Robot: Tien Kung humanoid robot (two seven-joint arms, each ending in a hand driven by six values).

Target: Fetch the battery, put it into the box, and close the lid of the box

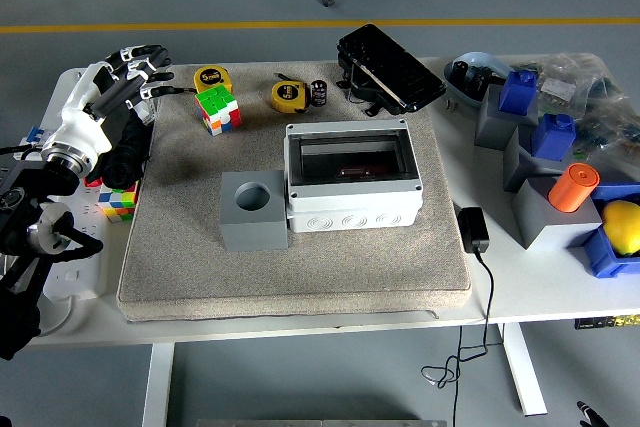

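At the left edge of the table I hold the left hand (118,82) above the mat's (300,267) far-left corner, fingers spread and empty. Rightward, past the Rubik's cube (218,107) and two tape measures (286,96), the battery (319,92) stands upright at the mat's far edge, behind the open box (352,179), whose dark lid (390,69) lies tipped back. Risk: the reach crosses cube and tapes, so a low sweep could topple the battery.
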